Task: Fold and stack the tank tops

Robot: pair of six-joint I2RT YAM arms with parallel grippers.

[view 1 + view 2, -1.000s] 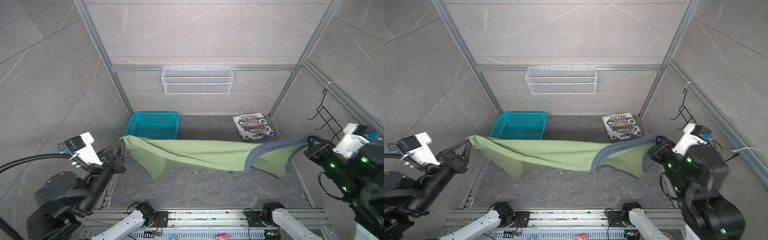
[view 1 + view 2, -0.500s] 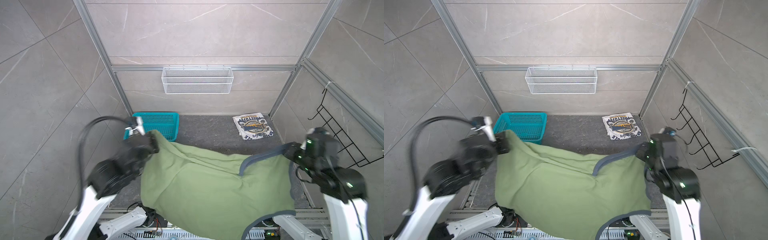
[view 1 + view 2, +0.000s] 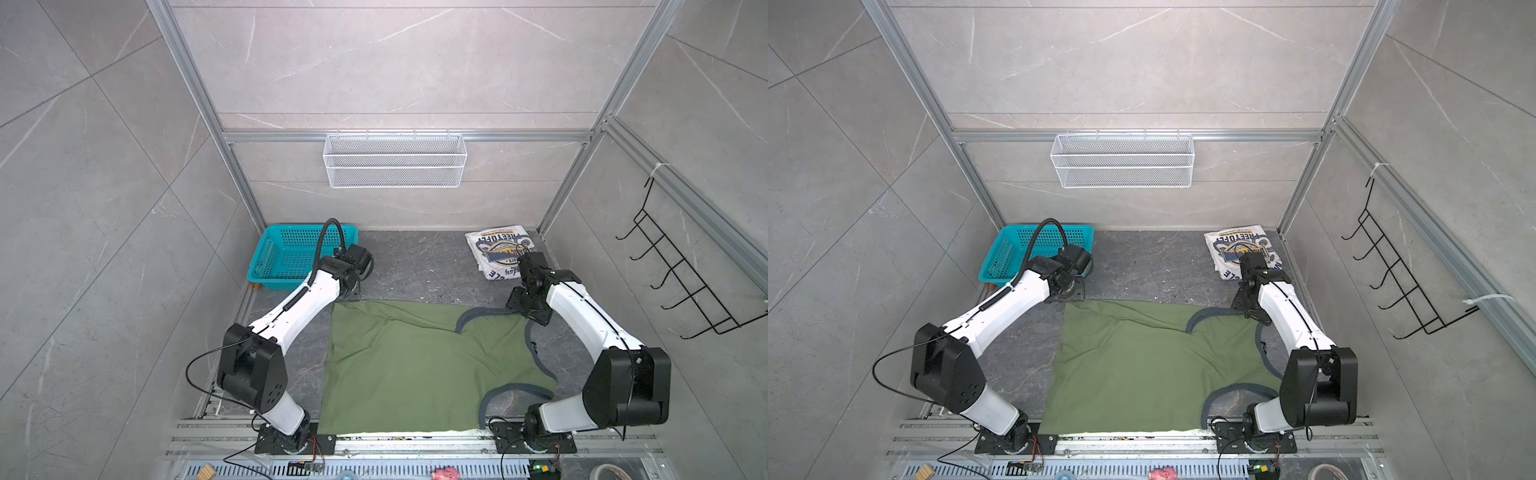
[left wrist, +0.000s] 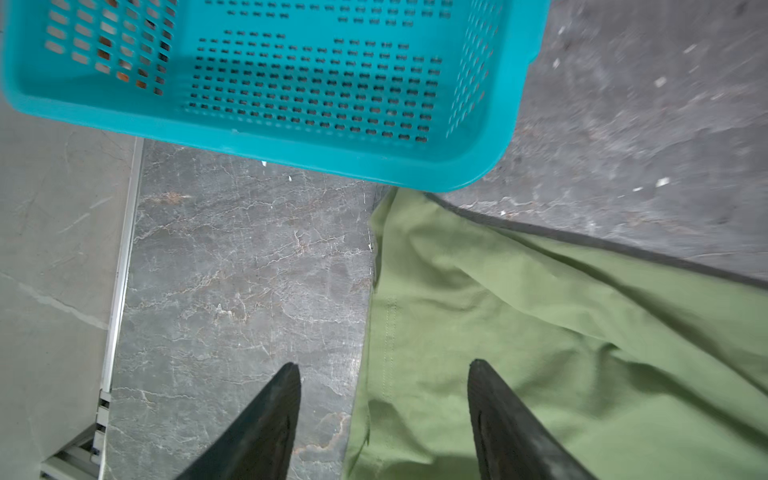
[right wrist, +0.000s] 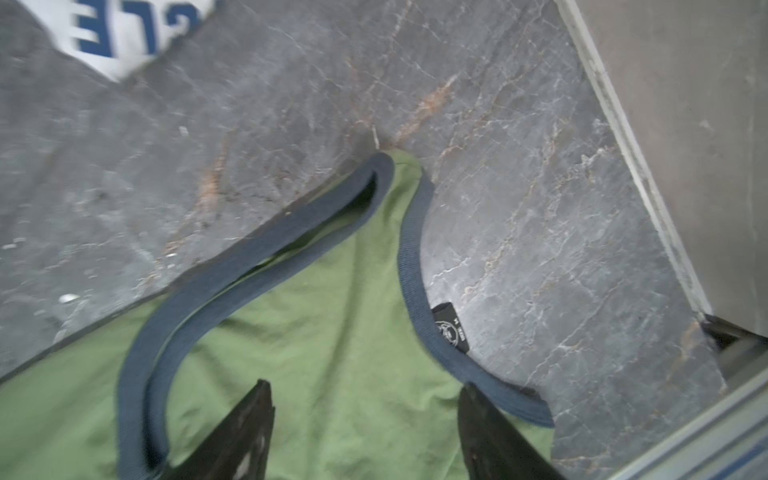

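The olive green tank top (image 3: 415,365) (image 3: 1142,365) lies spread flat on the dark table, its dark-trimmed straps toward the right. The white tank top (image 3: 500,251) (image 3: 1233,245) lies folded at the back right, print up. My left gripper (image 4: 384,365) hovers open over the green top's far left corner (image 4: 540,353), one finger over bare table. My right gripper (image 5: 365,384) is open just above the far shoulder strap (image 5: 332,332); nothing is between its fingers. In both top views the grippers (image 3: 348,296) (image 3: 528,311) sit at the cloth's two far corners.
A teal basket (image 3: 266,266) (image 4: 291,145) stands at the back left, right beside my left wrist. A white wire shelf (image 3: 395,166) hangs on the back wall. A black hook rack (image 3: 681,282) is on the right wall. The near hem reaches the front rail (image 3: 415,438).
The green top, held stretched in the air between both shut grippers, was swung down and laid flat on the table. Both grippers have opened and let it go.
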